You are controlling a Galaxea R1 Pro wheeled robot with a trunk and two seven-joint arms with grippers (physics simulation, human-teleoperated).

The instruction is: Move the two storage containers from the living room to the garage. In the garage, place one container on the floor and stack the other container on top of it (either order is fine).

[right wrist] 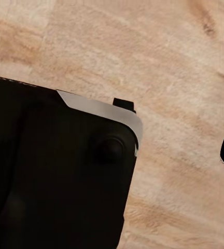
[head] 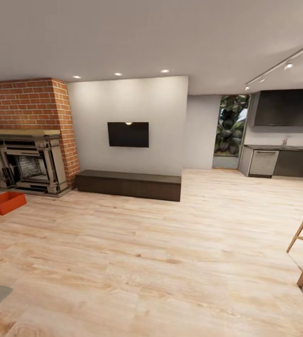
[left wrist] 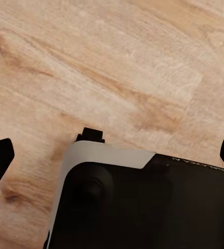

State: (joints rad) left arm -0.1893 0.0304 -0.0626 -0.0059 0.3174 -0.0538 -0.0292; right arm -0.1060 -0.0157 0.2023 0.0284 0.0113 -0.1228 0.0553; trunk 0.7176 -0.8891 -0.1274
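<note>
Down at the wrists, both grippers hang over light wood plank floor [head: 170,262], the left gripper [left wrist: 112,155] spread wide, the right unclear; far left by the red brick fireplace [head: 30,135], one red-orange open-top storage bin [head: 4,202] rests; likely light, rigid, best pinched by opposite rims.

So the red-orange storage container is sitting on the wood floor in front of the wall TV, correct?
Not quite. The head view shows the storage container on the wood floor in front of the brick fireplace, well left of the wall TV.
</note>
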